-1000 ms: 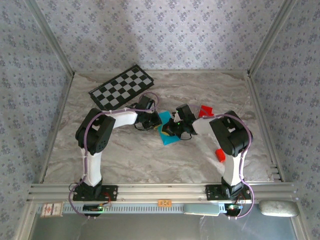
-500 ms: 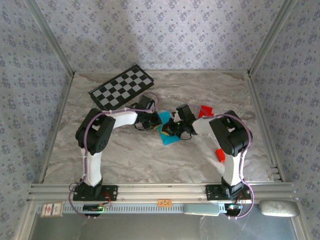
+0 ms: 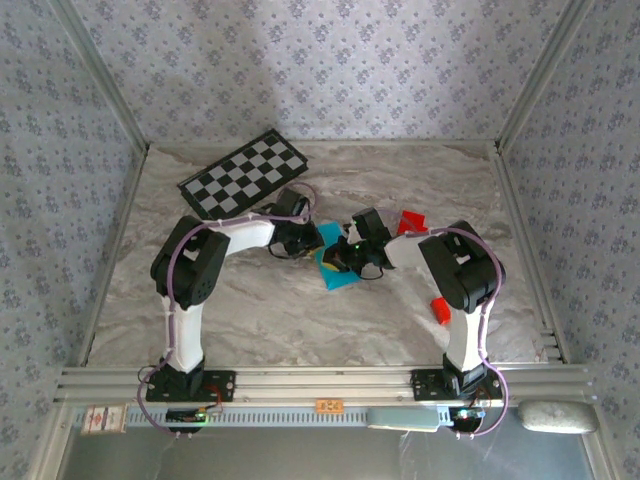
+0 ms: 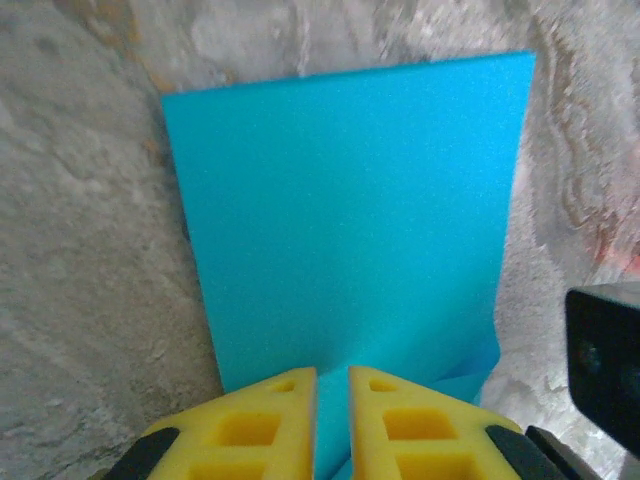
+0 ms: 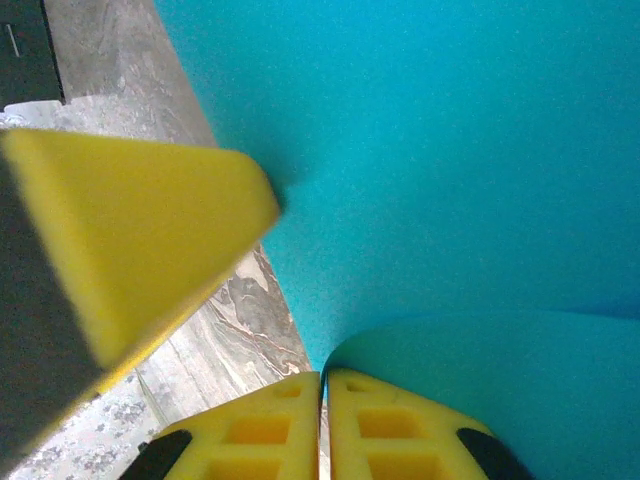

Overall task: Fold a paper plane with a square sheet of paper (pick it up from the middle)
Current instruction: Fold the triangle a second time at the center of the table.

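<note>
- Cyan paper [image 4: 350, 200] lies mid-table [image 3: 250, 310] between the two arms, with one part curled up off the rest.
- Left gripper [image 4: 332, 420] is slightly open at the paper's near edge, probably to anchor it against sliding.
- Right gripper [image 5: 324, 420] has its jaws pinched together at the raised curl, apparently holding that flap ready to fold it over.

On my top cam I see a b/w checkered board [image 3: 243, 176] lying flat at the far-left of the marble tabletop [image 3: 300, 320]. Two red blocks: one [image 3: 410, 222] right of centre, the other [image 3: 439, 311] nearer the front, well apart. Patterned wallpaper [image 3: 330, 70] on all sides, alu rail [image 3: 320, 382] along the near edge, grey pad [image 3: 558, 416] at bottom-right.
</note>
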Robot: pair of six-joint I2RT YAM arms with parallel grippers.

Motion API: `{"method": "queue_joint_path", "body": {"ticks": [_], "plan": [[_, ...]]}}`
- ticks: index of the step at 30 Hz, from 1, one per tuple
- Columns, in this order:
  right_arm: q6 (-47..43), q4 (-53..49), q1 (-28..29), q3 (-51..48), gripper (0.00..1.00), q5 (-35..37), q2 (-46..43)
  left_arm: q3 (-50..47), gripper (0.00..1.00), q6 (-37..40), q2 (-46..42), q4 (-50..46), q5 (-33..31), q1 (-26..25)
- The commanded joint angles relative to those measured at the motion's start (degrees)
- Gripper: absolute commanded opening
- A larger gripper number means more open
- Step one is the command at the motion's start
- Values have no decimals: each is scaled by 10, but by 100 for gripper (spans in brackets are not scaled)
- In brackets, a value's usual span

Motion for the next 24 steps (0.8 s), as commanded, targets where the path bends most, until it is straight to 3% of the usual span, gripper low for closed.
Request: {"method": "queue_joint_path", "body": {"ticks": [1, 14, 24], "plan": [[-12, -58, -2, -2, 14, 24, 24, 29, 17, 9, -40, -25, -5, 23], [-19, -70, -1, 6, 32, 25, 27, -6, 20, 15, -110, -39, -27, 65], [-25, -81, -2, 5, 13, 30, 29, -53, 15, -4, -119, -5, -1, 49]]}}
